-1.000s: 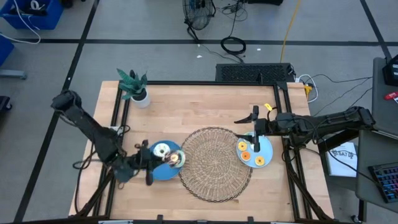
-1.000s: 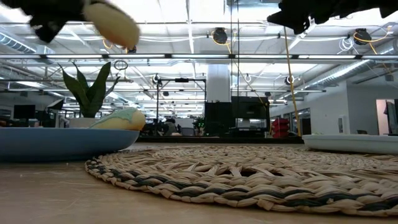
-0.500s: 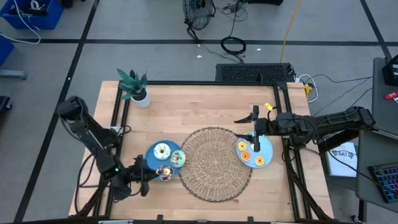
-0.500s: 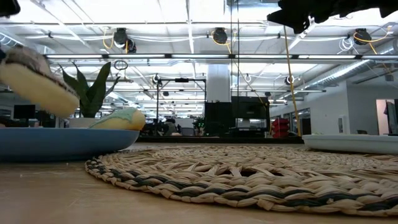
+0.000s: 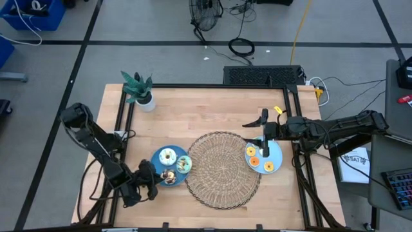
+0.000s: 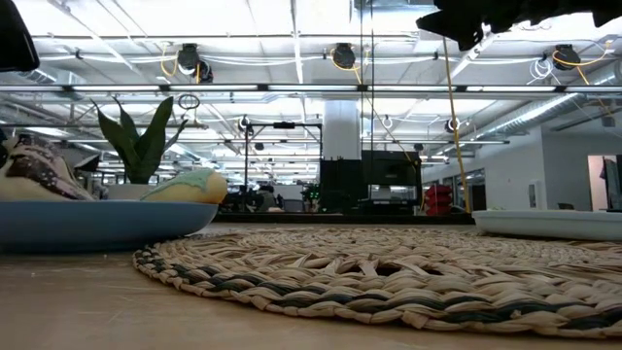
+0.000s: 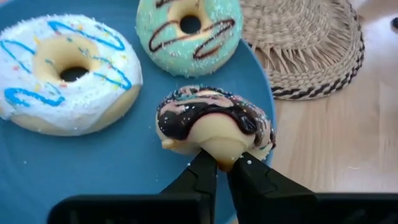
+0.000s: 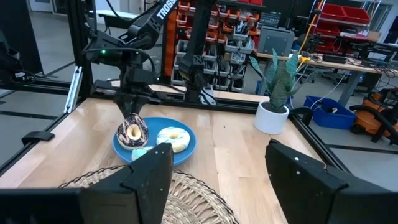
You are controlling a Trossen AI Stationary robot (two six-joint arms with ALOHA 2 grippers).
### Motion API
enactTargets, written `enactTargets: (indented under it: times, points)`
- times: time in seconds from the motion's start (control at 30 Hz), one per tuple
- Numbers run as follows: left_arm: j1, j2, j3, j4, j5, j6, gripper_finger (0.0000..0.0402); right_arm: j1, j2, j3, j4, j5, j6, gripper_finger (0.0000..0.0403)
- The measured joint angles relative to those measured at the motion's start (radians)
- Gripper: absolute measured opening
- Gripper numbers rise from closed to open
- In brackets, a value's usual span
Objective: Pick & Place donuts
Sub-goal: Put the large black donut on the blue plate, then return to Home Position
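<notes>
Left pincer (image 7: 222, 163) clamped on rim of chocolate donut (image 7: 214, 124), donut on edge on blue plate (image 7: 81, 168). Looks light, squashy, iced top slick; rim pinch suits. Beyond it: green donut (image 7: 188, 25), white donut (image 7: 62, 71), woven mat (image 7: 311, 46), wood counter (image 7: 329, 162). Right pincer (image 5: 262, 132) apart, far off over other plate (image 5: 277, 154).

Wooden table with a mat, two plates and a plant on it

The light wooden table (image 5: 212, 109) carries a big round woven wicker mat (image 5: 223, 169) near the middle of its front edge. A blue plate (image 5: 156, 158) lies just beside the mat toward the left edge, holding three iced donuts (image 5: 168, 156). A second blue plate (image 5: 275, 153) lies against the mat's other side, toward the right edge, with small orange and yellow donuts (image 5: 254, 161) on it. A small potted plant (image 5: 139, 89) stands at the far left corner.
</notes>
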Motion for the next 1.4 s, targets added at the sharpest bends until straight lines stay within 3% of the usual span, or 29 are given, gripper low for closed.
enactTargets:
  times: [0.3, 0.5, 0.7, 0.93, 1.13, 1.4]
  points:
    - [0.050, 0.000, 0.000, 0.000, 0.017, -0.019, 0.0102, 0.000, 0.000, 0.000, -0.008, 0.000, 0.000, 0.0238]
    - [0.072, -0.001, 0.000, -0.003, 0.008, 0.006, 0.0186, 0.000, 0.000, 0.000, -0.008, -0.002, -0.001, 0.0238]
    - [0.071, -0.003, 0.000, -0.025, 0.085, 0.006, 0.0263, 0.000, 0.000, 0.000, -0.008, -0.003, -0.002, 0.0238]
    - [0.071, -0.061, 0.000, -0.027, 0.096, 0.035, 0.0307, 0.000, 0.000, 0.000, -0.008, -0.003, -0.001, 0.0238]
    - [0.071, -0.174, 0.000, -0.028, 0.019, 0.238, 0.0317, 0.000, 0.000, 0.000, -0.008, -0.003, 0.000, 0.0238]
    - [0.078, -0.442, 0.000, -0.029, -0.153, 0.715, 0.0313, 0.000, -0.014, 0.000, -0.007, -0.007, -0.001, 0.0238]
